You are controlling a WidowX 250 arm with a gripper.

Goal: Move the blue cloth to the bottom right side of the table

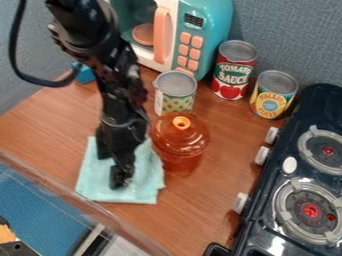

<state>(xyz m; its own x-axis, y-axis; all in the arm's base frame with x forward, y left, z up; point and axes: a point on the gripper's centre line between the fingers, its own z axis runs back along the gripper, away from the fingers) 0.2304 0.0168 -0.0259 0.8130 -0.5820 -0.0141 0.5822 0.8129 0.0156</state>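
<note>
On the left part of the table, the blue cloth was laid out nearly square, with no clear long axis; its near edge was set almost crosswise, its left edge slanted up and rightward. Over it, the claw was pointed down, its fingers parted; whether any cloth was gripped could not be told. Just rightward, an orange jar was placed.

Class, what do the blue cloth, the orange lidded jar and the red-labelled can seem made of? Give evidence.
Cloth: soft, matte fabric, judging by its limp, uneven edge.
Jar: glossy amber glass or plastic; it looks translucent with bright glints, which fits either.
Can: probably metal, from its grey ridged top, with a paper-like label.
</note>
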